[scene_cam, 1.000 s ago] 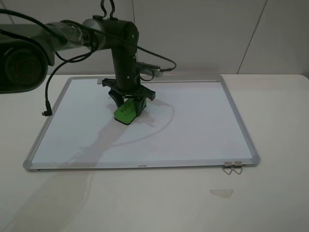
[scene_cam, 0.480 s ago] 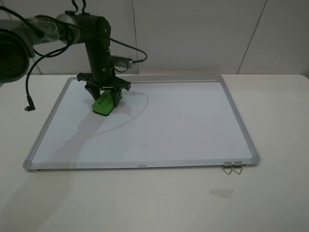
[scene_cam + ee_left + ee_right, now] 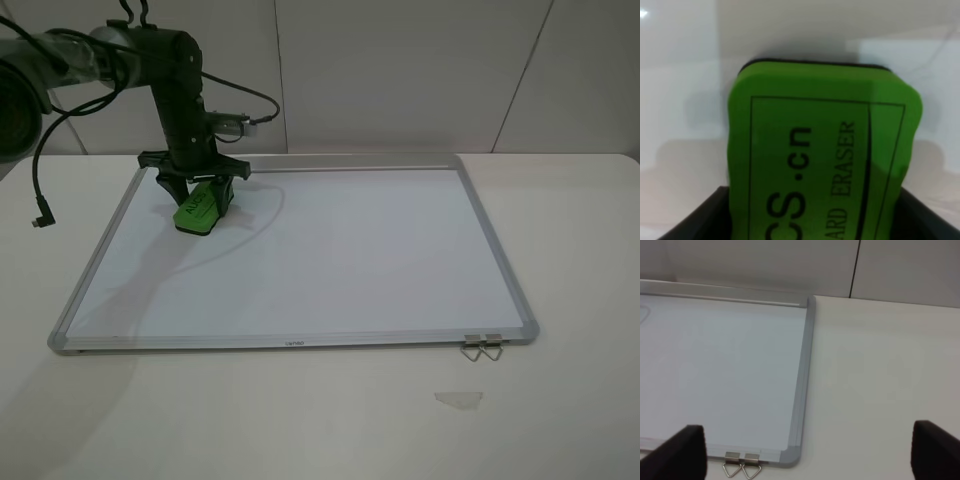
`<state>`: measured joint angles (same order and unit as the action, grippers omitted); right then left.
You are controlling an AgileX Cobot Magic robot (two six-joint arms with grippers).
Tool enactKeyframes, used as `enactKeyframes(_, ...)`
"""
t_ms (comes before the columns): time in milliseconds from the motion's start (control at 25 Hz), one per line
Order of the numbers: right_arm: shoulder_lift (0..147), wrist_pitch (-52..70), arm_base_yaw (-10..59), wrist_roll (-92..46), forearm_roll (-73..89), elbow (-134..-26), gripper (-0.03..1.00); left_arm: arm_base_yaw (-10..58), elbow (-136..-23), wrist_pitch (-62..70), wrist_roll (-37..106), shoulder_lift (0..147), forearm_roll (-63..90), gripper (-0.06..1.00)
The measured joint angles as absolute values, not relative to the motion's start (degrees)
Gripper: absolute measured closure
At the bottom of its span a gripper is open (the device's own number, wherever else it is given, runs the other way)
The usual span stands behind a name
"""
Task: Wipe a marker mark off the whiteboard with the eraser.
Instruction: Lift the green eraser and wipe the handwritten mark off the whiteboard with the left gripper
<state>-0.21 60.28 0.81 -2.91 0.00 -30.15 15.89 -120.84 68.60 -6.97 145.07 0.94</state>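
Note:
The whiteboard [image 3: 330,260] lies flat on the white table. My left gripper [image 3: 196,195] stands over the board's far left corner, shut on the green eraser [image 3: 198,210], which rests tilted on the white surface. In the left wrist view the eraser [image 3: 822,150] fills the picture, sitting between the dark jaws. No marker mark shows anywhere on the board; the patch under the eraser is hidden. My right gripper [image 3: 805,455] is open and holds nothing, off the board's near right corner [image 3: 790,455]; it is out of the exterior view.
Two metal binder clips [image 3: 482,347] hang off the board's near right corner and also show as clips [image 3: 742,467] in the right wrist view. A scrap of clear tape [image 3: 459,398] lies on the table in front. A black cable [image 3: 40,215] dangles at the left.
My left arm has swept the eraser leftward and toward the far edge across the board. The right side has not changed.

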Motion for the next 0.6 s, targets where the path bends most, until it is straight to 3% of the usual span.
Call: enactKeyframes(600, -0.21, 60.28, 0.81, -2.91, 0.00, -30.15, 0.15, 25.50, -121.88, 68.60, -2.98, 146.69, 8.80, 0.35)
